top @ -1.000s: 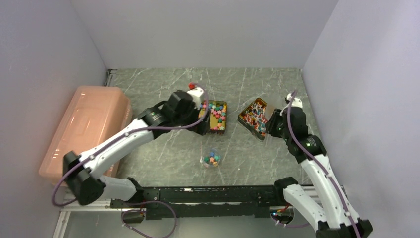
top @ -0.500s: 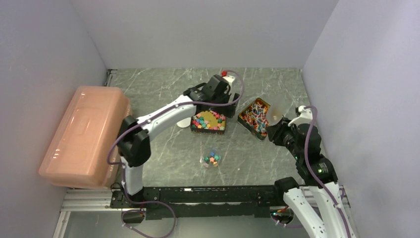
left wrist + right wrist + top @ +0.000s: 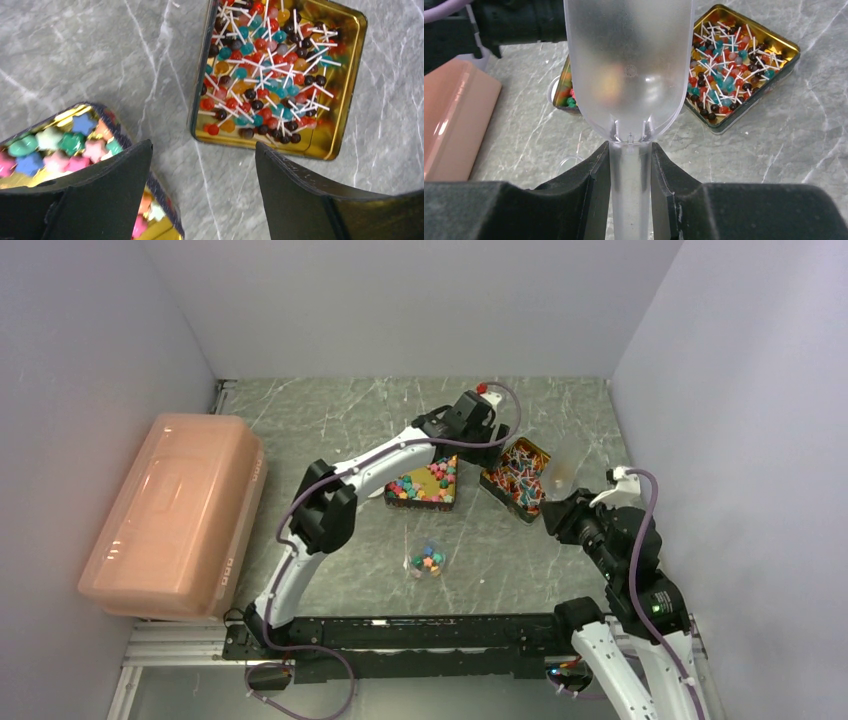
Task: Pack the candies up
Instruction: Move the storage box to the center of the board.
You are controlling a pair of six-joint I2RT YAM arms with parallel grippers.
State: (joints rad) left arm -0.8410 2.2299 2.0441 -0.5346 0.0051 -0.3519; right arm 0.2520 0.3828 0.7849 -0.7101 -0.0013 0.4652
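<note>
Gold tins (image 3: pixel 331 142) of candies (image 3: pixel 265 65): two.

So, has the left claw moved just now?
Yes. The left gripper swung rightward, ending close beside the lollipop tin, which stayed put.
</note>
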